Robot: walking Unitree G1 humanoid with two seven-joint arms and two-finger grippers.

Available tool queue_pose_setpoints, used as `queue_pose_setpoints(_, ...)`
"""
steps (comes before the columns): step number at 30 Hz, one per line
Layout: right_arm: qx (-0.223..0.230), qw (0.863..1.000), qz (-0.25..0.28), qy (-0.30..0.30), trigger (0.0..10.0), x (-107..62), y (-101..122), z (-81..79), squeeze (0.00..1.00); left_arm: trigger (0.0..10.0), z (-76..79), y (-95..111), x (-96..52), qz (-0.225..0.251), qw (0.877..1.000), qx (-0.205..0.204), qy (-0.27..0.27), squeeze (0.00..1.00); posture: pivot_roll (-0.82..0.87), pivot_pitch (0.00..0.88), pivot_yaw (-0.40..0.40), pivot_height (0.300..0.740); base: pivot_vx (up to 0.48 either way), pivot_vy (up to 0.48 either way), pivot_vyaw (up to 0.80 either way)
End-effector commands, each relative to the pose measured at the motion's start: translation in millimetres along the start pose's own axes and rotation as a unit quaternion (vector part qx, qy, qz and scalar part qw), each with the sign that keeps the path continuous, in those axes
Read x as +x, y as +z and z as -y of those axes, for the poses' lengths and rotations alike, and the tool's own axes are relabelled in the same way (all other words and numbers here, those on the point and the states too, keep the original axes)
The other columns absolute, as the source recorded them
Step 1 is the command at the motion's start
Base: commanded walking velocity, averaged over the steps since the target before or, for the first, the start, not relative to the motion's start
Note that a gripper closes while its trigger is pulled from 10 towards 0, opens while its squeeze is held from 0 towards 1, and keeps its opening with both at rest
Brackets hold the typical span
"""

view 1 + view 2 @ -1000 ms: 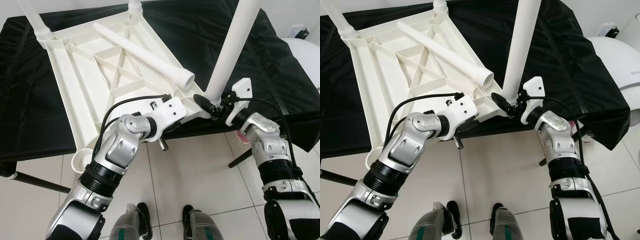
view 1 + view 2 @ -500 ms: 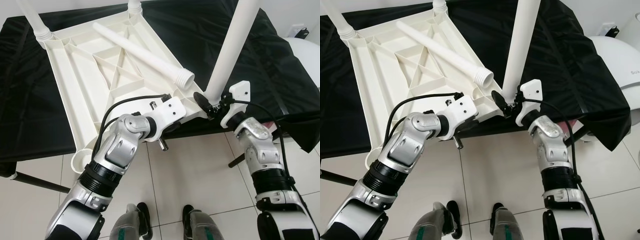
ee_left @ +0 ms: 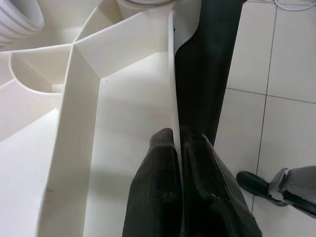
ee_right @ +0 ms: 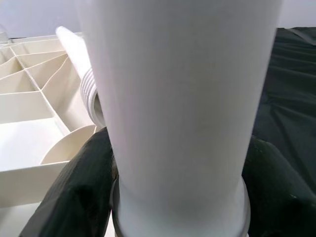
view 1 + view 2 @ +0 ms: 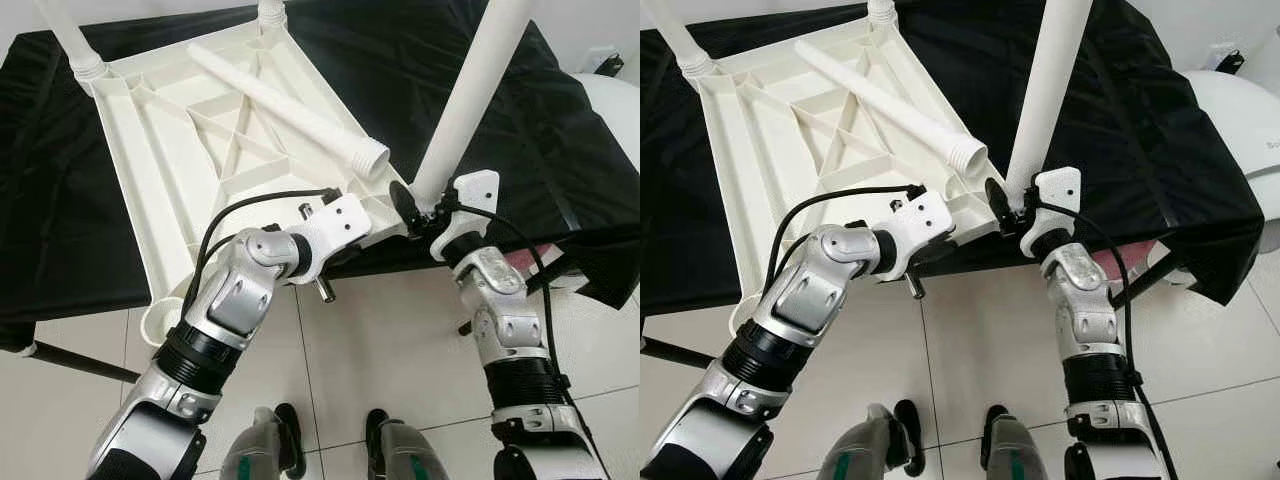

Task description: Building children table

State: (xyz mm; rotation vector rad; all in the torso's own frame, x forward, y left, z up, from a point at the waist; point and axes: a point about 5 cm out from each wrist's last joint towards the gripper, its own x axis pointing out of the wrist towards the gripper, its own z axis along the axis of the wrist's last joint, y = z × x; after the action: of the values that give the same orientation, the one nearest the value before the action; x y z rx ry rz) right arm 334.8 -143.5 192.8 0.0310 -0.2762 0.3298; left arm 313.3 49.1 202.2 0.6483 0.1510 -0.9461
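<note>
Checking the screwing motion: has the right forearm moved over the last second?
Yes. The right gripper stays clamped on the upright leg, but its forearm has swung inward, away from the black cloth's corner.

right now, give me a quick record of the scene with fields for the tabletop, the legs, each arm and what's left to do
tabletop: white tabletop lies upside down, ribs up, on a black cloth
legs fitted: far-left leg and far-right leg stand in corner sockets
leg in work: upright leg at the near right corner
loose leg: spare leg lies across the ribs
left gripper: jaws pinch the tabletop's near edge
right gripper: jaws clamp the upright leg's base
left to do: the spare leg, likely for the near left corner
</note>
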Motion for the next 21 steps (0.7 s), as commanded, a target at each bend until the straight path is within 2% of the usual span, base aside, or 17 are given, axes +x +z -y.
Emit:
queue_pose_setpoints(1,0.008,0.999,0.006,0.033,10.0,1.0,0,-21.1,0.0,10.0,-5.0,6,-2.7,0.0,0.999,0.02,0.038,0.0,-0.11,0.232,0.06,0.74,0.0,0.0,0.0)
queue_pose_setpoints(9,0.008,1.0,0.002,-0.004,10.0,1.3,-2,-32.0,0.0,10.0,-5.1,6,-3.2,0.0,0.999,0.021,0.037,0.0,-0.11,0.229,0.061,0.74,0.0,0.0,0.0)
queue_pose_setpoints(21,0.007,0.995,-0.012,-0.094,10.0,3.6,-7,-45.6,0.0,10.0,-5.2,7,-3.1,0.002,0.999,0.022,0.037,0.0,-0.11,0.222,0.062,0.74,0.0,0.0,0.0)
